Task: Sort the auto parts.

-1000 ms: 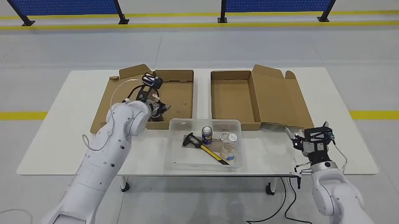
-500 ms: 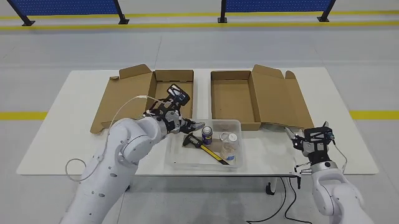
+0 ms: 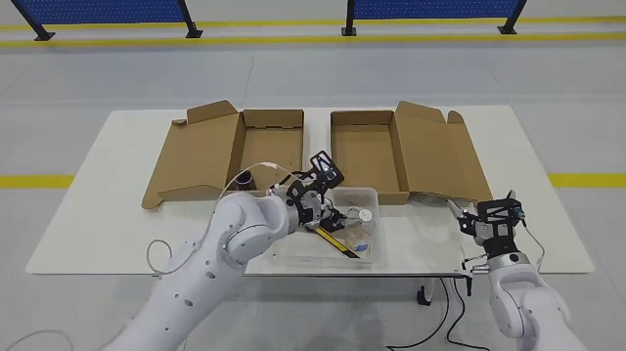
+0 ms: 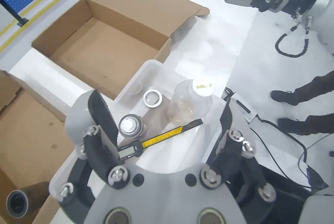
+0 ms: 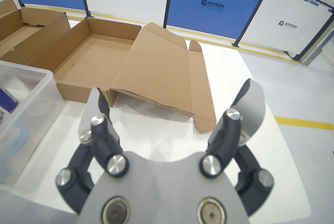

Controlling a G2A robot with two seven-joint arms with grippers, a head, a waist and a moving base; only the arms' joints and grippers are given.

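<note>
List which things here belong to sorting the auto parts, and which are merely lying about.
Belonging: clear bin, caliper, spray can, clear bottle, metal ring, black cylinder, left cardboard box, right cardboard box, open left gripper.
Lying about: pegboard panels, floor cable.

White arms (image 3: 220, 248), black cables (image 4: 277, 46), silver screws (image 5: 117, 165)

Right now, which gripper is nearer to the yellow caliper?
Left. The left gripper hangs open above the caliper in the clear bin; the right gripper is outside the bin, over bare table.
</note>
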